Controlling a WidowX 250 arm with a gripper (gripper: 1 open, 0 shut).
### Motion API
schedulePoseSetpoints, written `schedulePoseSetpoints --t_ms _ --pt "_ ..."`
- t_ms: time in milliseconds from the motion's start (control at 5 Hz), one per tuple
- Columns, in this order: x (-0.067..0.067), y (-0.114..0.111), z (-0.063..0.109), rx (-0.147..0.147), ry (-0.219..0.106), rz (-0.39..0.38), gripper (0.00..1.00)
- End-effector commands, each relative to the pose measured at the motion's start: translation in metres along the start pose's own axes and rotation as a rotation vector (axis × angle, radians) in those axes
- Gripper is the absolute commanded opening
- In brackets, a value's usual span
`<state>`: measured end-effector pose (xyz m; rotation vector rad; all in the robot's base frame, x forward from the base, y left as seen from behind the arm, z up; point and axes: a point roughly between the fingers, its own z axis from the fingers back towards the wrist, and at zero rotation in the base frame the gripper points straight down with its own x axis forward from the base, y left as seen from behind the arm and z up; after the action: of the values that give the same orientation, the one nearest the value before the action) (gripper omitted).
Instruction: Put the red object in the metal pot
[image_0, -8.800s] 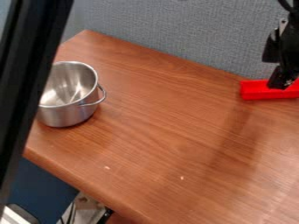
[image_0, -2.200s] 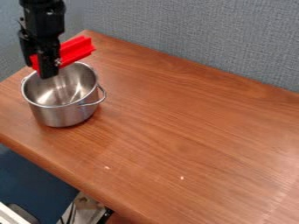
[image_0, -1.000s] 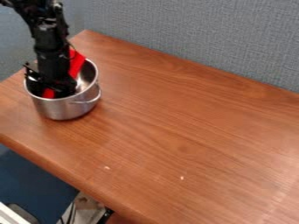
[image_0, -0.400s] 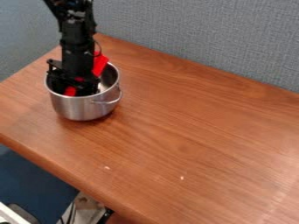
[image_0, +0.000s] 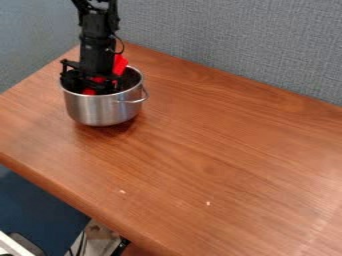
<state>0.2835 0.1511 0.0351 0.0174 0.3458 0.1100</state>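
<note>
The metal pot (image_0: 110, 108), round and shiny, stands on the wooden table (image_0: 227, 150) at the back left. My gripper (image_0: 94, 84) reaches down from above into the pot's mouth, its black fingers below the rim. The red object (image_0: 119, 66) sticks up tilted beside the fingers, partly inside the pot, and more red shows low between them. The gripper looks shut on the red object. The object's lower end is hidden by the pot wall and the fingers.
A grey-blue wall runs behind the table. The table's front edge crosses the lower left, with dark floor and some white clutter below it.
The gripper, still with the red object, has shifted right and slightly back. The pot has slid along with it across the table.
</note>
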Motion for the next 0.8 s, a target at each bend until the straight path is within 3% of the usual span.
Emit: schedulePoseSetpoints --t_ms 0,200,400,600 --pt "0.004 0.009 0.012 -0.011 -0.031 0.016 0.0" --pt "0.01 0.013 0.014 -0.029 -0.03 0.024 0.0" --pt "0.012 0.005 0.022 0.021 -0.022 -0.006 0.0" --pt "0.012 -0.004 0.029 -0.007 -0.018 0.063 0.0"
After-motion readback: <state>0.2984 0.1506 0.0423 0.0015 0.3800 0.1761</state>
